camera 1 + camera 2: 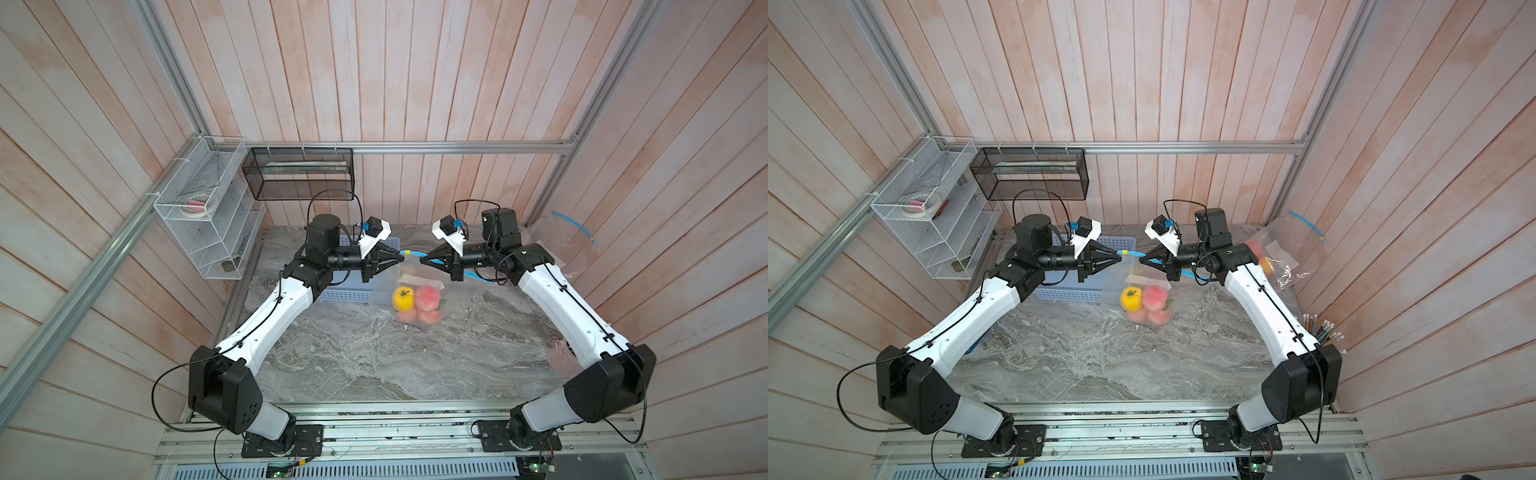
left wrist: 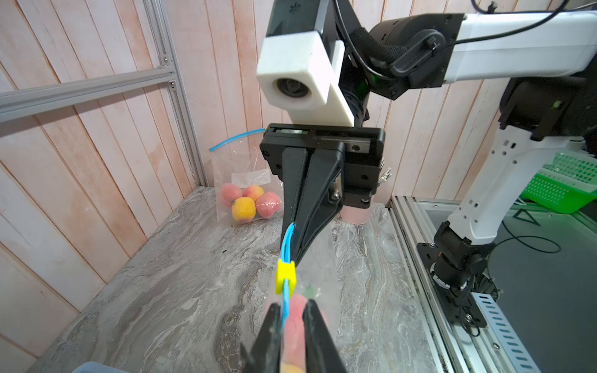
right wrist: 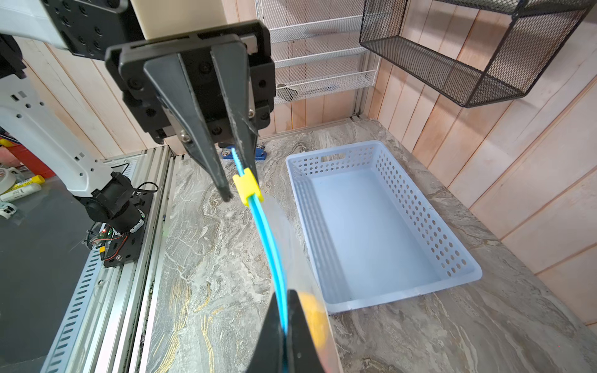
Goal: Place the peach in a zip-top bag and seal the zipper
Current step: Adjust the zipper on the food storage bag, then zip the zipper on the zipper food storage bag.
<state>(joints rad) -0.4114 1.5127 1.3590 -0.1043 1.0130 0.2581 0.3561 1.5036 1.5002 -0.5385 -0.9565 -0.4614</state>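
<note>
The right tool is clenched on the blue zipper of the clear bag; its own wrist view shows the strip pinched between its fingers. The left tool faces it tip to tip with its jaws a little parted. The zipper runs between them, lying along one finger, so it is not clamped there. The yellow slider sits on the zipper just past the left tool's tips, between the two tools. From the slider to the right tool the strip shows as two blue tracks side by side, slightly apart.

The bag's mouth is held up off the bench. Its loaded bottom hangs low over the bench; whether it touches I cannot tell. The peach is inside the bag at the bottom, touching two more peaches and a yellow fruit.

Behind the left arm a pale blue basket stands on the bench. A second bag of fruit leans on the wall on the right arm's side. A pink cup stands on the bench beside that arm.
</note>
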